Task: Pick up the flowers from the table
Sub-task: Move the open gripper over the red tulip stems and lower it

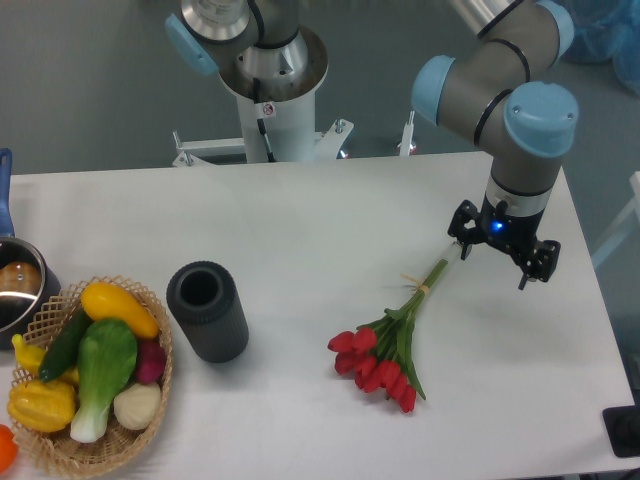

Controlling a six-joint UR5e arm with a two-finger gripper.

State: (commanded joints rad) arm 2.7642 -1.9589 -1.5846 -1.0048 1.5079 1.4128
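Your gripper [503,262] hung near the right edge of the table [300,215], poised beyond the bare end of the stems, as the arm [510,110] reached in from the back right corner. The two fingers stood apart, both to the right of the stem tips; whether they touched the stems, you could not tell from this fixed view, and nothing showed them clamped.

The flowers [395,335] lay flat on the tabletop, right of centre and toward the front edge, red heads fanned toward the front, stems running up and rightward toward the gripper. A pale band [424,290] tied them partway along. That layout appeared to explain your approach: the stem end beyond the band offered a slim, firm hold, clear of the soft blooms and leaves.

A dark cylinder [207,310] stood upright left of centre, well apart from the bunch. A basket [85,455] of vegetables sat at the front left corner, with a pot [18,290] just behind it on the left edge; neither crowded your path.

The pick looked unfinished, the bunch not yet lifted. Your next move likely called for moving left over the stems and lowering, still open; gripped too near the tips, the heavy heads could droop or slip.
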